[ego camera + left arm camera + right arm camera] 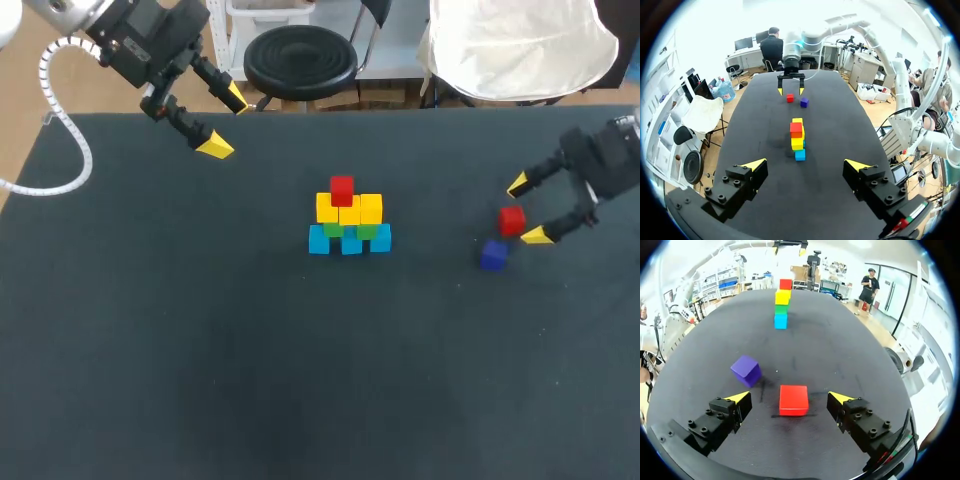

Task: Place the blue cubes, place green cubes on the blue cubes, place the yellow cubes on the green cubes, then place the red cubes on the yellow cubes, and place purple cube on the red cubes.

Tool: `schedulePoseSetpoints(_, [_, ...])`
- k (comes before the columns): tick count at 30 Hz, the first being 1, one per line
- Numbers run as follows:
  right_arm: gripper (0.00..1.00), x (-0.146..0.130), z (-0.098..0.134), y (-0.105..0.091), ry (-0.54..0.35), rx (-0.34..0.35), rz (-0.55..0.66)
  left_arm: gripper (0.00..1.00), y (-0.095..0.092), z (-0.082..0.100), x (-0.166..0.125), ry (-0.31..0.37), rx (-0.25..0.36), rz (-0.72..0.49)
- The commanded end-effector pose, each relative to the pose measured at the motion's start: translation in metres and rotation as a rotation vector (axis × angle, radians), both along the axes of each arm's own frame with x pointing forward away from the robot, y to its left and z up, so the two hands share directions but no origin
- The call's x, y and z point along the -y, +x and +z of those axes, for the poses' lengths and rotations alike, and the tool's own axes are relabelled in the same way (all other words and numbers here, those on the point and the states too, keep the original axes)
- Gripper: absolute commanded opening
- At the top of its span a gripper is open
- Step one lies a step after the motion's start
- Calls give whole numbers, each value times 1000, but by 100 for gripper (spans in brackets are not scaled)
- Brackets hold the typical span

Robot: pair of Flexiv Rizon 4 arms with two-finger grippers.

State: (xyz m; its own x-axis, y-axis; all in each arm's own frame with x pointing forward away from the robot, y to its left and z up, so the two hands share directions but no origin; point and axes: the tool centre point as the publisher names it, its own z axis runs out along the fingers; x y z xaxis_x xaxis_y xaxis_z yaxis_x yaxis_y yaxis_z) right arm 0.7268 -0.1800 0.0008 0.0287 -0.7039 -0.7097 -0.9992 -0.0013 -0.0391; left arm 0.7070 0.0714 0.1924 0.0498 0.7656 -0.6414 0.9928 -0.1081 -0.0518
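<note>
**Reaching for the second red cube**

Head view: the right gripper (pixel 527 210) sits low over the matte black table (pixel 200 350), its yellow tips spread wide on either side of the loose red cube (pixel 511 220), ready to close on it. The purple cube (pixel 493 256) lies just beside that cube, towards the near edge. Mid-table stands the stack (pixel 348 222): light-blue cubes at the base, green above, yellow above those and one red cube on top. The left gripper (pixel 225 122) hangs open at the far left corner, well apart from everything, probably parked out of the way.

Left wrist view: its wide, empty fingers frame bare table; the stack (pixel 797 137) lies ahead, with the right gripper (pixel 790 91) and both loose cubes beyond it.

Right wrist view: the loose red cube (pixel 793 399) sits squarely between the spread fingers, with a gap showing on each side, so nothing is gripped yet. The purple cube (pixel 746 370) rests just ahead of one finger, near enough to be nudged. The red row looks unfinished, so this cube comes before the purple one.
</note>
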Motion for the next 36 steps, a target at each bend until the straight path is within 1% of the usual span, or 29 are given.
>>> schedulePoseSetpoints(1, [100, -1, 0, 8, 15, -8, 19, 100, -1, -1, 0, -3, 3, -1])
schedulePoseSetpoints(8, [100, -2, -3, 8, 25, -12, 24, 100, -1, -1, 0, -3, 3, -1])
schedulePoseSetpoints(9, [97, -2, -3, 8, 26, -13, 24, 100, -1, -1, 0, -3, 3, -1])
schedulePoseSetpoints(13, [56, -2, -4, 9, 29, -15, 23, 100, -1, -1, 0, -3, 3, -1])
schedulePoseSetpoints(14, [49, -2, -4, 9, 30, -15, 24, 100, -1, -1, 0, -3, 3, -1])
schedulePoseSetpoints(16, [47, -2, -5, 9, 31, -15, 25, 100, -1, -1, 0, -3, 3, -1])
schedulePoseSetpoints(19, [45, -2, -5, 9, 31, -17, 27, 100, -1, -1, 0, -3, 3, -1])
schedulePoseSetpoints(24, [44, -3, -6, 8, 31, -20, 28, 100, -1, -1, 0, -3, 3, -1])
schedulePoseSetpoints(29, [45, -3, -7, 6, 32, -23, 26, 100, -1, -1, 0, -3, 3, -1])
schedulePoseSetpoints(31, [41, -3, -7, 6, 32, -23, 25, 100, -1, -1, 0, -3, 3, -1])
schedulePoseSetpoints(32, [37, -3, -7, 5, 32, -22, 25, 100, -1, -1, 0, -3, 3, -1])
schedulePoseSetpoints(33, [26, -4, -6, 5, 31, -20, 26, 100, -1, -1, 0, -3, 3, -1])
schedulePoseSetpoints(34, [8, -4, -5, 5, 30, -18, 27, 100, -1, -1, 0, -3, 3, -1])
schedulePoseSetpoints(35, [0, -4, -4, 5, 29, -15, 28, 100, -1, -1, 0, -3, 3, -1])
schedulePoseSetpoints(36, [0, -4, -3, 5, 29, -13, 28, 100, -1, -1, 0, -3, 3, -1])
